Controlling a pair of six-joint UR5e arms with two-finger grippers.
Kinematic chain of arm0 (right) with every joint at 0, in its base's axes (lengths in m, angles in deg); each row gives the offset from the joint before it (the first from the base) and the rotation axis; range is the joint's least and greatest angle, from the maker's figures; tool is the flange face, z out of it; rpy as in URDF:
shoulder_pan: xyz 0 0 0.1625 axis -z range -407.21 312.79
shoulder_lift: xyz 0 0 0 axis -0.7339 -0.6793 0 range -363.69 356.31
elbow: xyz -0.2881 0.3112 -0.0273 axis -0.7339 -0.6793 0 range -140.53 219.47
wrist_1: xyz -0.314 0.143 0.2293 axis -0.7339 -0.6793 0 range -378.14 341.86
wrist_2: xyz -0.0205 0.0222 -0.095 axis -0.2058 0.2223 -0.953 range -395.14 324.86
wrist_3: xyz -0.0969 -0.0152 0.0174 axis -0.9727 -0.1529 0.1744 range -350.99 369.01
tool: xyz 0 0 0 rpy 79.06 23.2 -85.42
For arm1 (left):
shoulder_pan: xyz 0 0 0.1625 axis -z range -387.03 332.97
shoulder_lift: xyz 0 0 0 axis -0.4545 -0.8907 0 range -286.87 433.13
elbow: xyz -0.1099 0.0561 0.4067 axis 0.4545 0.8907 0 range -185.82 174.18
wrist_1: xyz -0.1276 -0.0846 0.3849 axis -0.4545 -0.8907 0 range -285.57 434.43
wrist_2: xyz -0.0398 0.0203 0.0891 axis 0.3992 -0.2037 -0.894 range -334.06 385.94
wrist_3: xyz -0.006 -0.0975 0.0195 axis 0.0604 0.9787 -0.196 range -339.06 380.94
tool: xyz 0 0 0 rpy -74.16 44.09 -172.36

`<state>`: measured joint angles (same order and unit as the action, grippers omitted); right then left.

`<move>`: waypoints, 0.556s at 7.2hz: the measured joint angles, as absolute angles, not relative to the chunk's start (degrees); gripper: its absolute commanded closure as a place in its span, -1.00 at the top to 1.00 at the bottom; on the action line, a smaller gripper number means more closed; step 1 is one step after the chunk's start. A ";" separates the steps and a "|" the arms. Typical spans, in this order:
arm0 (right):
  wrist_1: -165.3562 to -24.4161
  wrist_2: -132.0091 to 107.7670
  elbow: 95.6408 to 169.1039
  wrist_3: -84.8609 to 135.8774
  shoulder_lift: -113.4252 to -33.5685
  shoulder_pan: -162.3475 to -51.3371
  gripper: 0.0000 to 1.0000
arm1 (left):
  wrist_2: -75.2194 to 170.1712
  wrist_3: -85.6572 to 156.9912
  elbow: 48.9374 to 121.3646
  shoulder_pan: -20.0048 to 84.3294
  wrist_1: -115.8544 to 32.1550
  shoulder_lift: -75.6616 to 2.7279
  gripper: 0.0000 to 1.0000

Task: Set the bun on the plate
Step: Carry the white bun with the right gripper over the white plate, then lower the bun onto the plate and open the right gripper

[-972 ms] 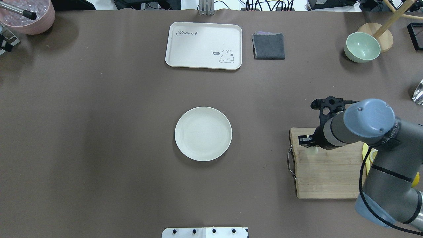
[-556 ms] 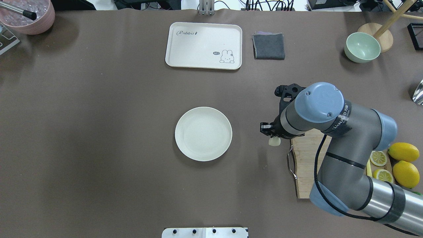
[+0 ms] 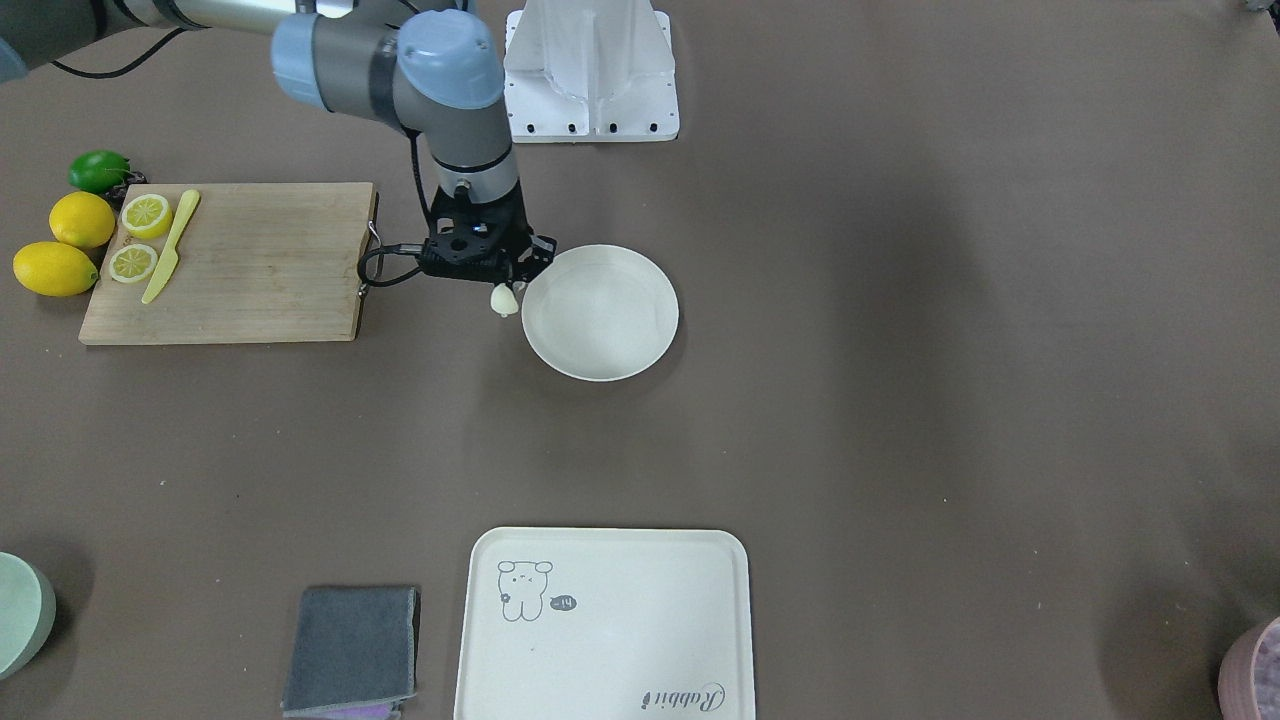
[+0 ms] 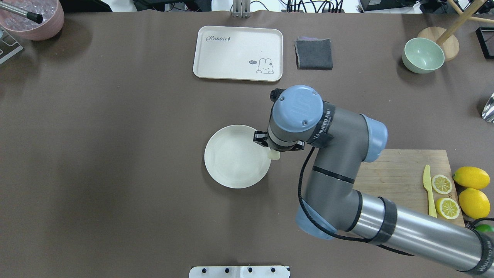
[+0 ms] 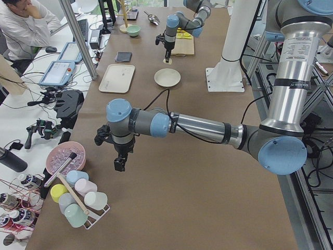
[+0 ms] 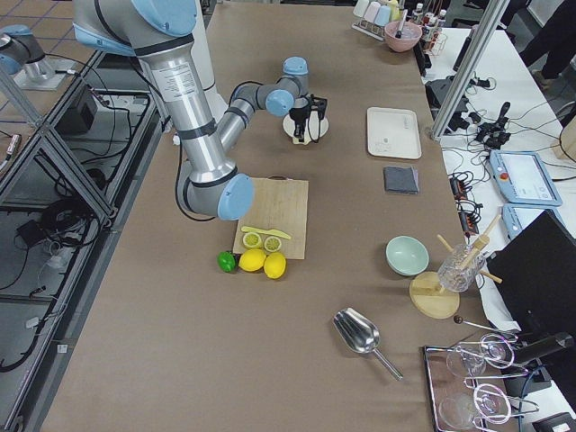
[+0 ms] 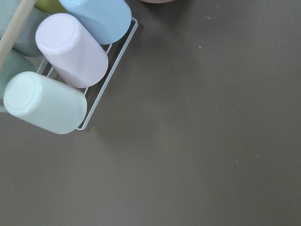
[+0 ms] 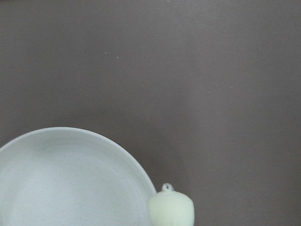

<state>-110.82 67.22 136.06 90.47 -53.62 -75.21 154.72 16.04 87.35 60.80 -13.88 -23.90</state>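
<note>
My right gripper (image 3: pixel 503 284) is shut on the bun (image 3: pixel 504 300), a small pale cream lump hanging below its fingers. In the overhead view the bun (image 4: pixel 274 155) shows just under the wrist, at the right rim of the round off-white plate (image 4: pixel 231 164). In the right wrist view the bun (image 8: pixel 171 208) sits at the bottom edge, beside the rim of the plate (image 8: pixel 70 188), above brown table. The plate (image 3: pixel 610 335) holds nothing. My left gripper (image 5: pixel 120 163) hangs over the table's far left end, and I cannot tell whether it is open or shut.
A wooden cutting board (image 4: pixel 397 173) with a yellow knife (image 4: pixel 427 189) and lemon halves (image 4: pixel 441 183) lies to the right. A cream tray (image 4: pixel 238 53), a grey cloth (image 4: pixel 313 54) and a green bowl (image 4: pixel 423 55) sit at the back. A rack of cups (image 7: pixel 70 52) lies under the left wrist.
The right arm has carried the bun leftward from the cutting board across the table to the plate's right rim. The plate has not moved.
</note>
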 measured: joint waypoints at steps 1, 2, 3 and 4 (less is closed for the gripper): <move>-110.79 66.34 131.12 92.64 -48.56 -74.27 -0.02 | 154.62 16.07 87.14 60.82 -13.88 -23.85 0.96; -110.72 65.59 127.97 94.10 -45.31 -73.14 0.81 | 154.51 16.09 86.96 60.85 -13.84 -23.74 0.96; -110.65 64.48 126.62 94.75 -43.93 -71.84 0.98 | 154.49 16.12 86.89 60.84 -13.86 -23.41 0.96; -110.62 63.02 126.12 94.96 -43.48 -70.48 0.98 | 154.52 16.14 86.88 60.81 -13.92 -23.00 0.96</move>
